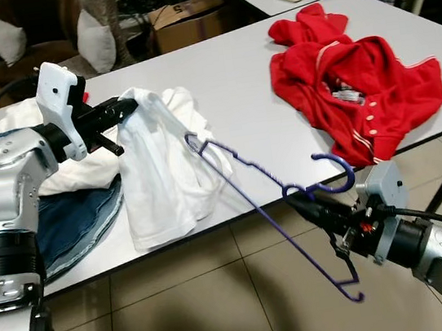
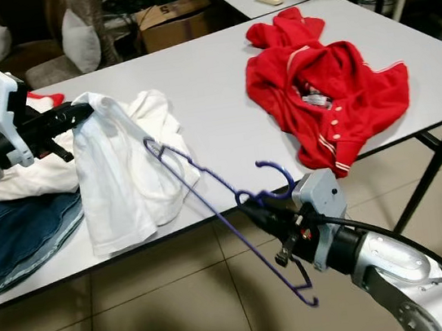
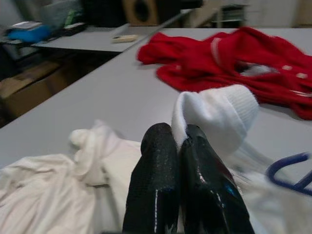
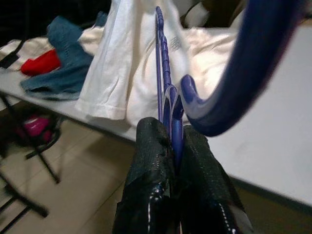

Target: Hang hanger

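Clamped in the right gripper (image 1: 296, 198), off the table's (image 1: 241, 72) front edge, a purple hanger (image 1: 268, 208) is held at its neck; the wrist view shows the fingers (image 4: 151, 161) pinching the wire below the hook. A white garment's (image 1: 163, 165) collar is gripped by the left gripper (image 3: 178, 141), its fingertips closed on a ribbed fold. A red jacket (image 1: 349, 81) lies well apart.

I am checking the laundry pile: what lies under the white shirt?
Under the white cotton shirt: grey tabletop and, leftward, blue denim. Whatever lies beneath its folds is covered.
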### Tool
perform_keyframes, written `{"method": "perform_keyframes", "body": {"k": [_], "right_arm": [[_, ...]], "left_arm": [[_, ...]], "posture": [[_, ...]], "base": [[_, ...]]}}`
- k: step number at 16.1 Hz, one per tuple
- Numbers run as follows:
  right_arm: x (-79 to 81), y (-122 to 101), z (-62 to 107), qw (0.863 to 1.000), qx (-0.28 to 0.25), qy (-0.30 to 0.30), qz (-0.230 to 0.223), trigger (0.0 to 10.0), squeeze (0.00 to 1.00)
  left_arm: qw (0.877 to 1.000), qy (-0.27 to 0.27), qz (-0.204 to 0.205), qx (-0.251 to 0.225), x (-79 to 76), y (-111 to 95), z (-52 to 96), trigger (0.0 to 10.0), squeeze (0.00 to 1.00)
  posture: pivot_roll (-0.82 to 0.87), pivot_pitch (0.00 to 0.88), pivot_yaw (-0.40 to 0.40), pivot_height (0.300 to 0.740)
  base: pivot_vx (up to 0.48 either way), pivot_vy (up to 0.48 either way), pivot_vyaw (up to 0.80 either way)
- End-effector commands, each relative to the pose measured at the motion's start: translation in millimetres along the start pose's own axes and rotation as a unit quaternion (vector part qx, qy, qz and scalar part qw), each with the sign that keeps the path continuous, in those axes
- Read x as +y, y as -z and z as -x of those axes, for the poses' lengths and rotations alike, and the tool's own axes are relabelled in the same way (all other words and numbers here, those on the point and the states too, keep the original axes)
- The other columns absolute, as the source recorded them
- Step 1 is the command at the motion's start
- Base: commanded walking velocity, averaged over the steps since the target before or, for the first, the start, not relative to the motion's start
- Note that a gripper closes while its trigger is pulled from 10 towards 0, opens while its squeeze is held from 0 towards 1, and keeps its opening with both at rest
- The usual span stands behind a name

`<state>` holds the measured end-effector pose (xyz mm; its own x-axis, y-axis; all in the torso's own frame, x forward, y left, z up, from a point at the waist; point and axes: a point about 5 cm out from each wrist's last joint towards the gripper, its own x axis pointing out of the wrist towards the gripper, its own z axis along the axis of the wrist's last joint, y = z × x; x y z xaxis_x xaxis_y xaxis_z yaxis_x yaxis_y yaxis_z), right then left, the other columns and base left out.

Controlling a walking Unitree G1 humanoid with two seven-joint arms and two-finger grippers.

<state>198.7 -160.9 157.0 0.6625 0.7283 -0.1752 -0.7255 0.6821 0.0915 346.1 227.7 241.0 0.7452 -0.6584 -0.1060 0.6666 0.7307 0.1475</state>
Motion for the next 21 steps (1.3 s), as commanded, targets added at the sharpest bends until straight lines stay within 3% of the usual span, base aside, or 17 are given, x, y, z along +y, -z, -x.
{"method": "perform_keyframes", "body": {"k": [1,6,8,11,16,21], "right_arm": [[3.3,-4,0.3,1.0,-0.001,-0.011,-0.001,10.0,0.0],[1.3,5,-11.9,0.999,0.038,-0.006,-0.014,10.0,0.0],[-4.7,7,-13.1,0.998,0.053,0.019,-0.014,10.0,0.0],[-13.7,-2,-3.5,0.998,0.046,0.031,-0.01,10.0,0.0],[-9.4,1,-5.3,0.998,0.058,0.01,-0.02,10.0,0.0],[-4.4,17,-8.8,0.993,0.114,-0.006,-0.028,10.0,0.0]], "left_arm": [[0.999,0.024,-0.019,-0.009,-2.5,-10,3.8,0.0,0.0],[0.989,0.131,-0.029,-0.07,-27.1,-36,9.6,0.0,0.0],[0.988,0.134,-0.034,-0.075,-25.0,-41,15.3,0.0,0.0],[0.995,0.056,-0.056,-0.065,2.6,-47,32.3,0.0,0.0],[0.991,0.109,-0.044,-0.063,-13.8,-41,29.5,0.0,0.0],[0.985,0.152,-0.036,-0.066,-25.7,-41,27.6,0.0,0.0]], "posture": [[-0.13,0.0,0.117,0.74],[-0.11,0.0,0.088,0.74],[-0.11,0.0,0.085,0.74],[-0.11,0.0,0.077,0.74],[-0.1,0.0,0.069,0.74],[-0.1,0.0,0.064,0.74]], "base": [[0.0,0.0,0.0],[0.0,0.0,0.0],[0.0,0.0,0.0],[0.0,0.0,0.0],[0.0,0.0,0.0],[0.0,0.0,0.0]]}}
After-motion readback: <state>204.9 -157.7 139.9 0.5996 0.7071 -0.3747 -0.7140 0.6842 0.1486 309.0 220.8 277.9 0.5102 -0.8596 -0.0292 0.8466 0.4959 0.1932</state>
